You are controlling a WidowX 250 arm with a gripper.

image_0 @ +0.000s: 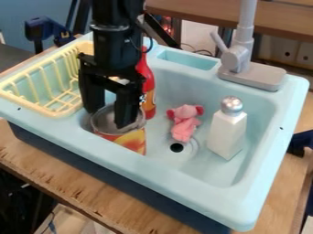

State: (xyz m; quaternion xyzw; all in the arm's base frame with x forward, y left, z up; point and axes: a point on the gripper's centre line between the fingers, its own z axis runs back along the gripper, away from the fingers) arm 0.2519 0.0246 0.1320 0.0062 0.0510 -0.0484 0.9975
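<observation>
One wooden counter (67, 183) is nearest, carrying the light-blue plastic toy sink (202, 199). Just inside its front wall, at the basin's left end, is the open-topped metal can w/ red-orange wrap (133, 139): mouth up, long axis approx. vertical, foot hidden by the front rim. Over it hangs the black two-finger gripper (109, 118), jaws well apart w/ nothing clearly clamped; one tip overlaps the can's mouth, the other's by its left edge. Can't tell if either touches. Main risk: tips straddle the rim unevenly, so closing or lowering could tip the can or slip off its thin lip. Farther right, the white bottle w/ silver cap (227, 132) & pink plush toy (185, 122) are well apart from it. Just behind, the red plastic bottle (147, 80) is v. close; a sideways nudge, esp. backward, could topple it.
</observation>
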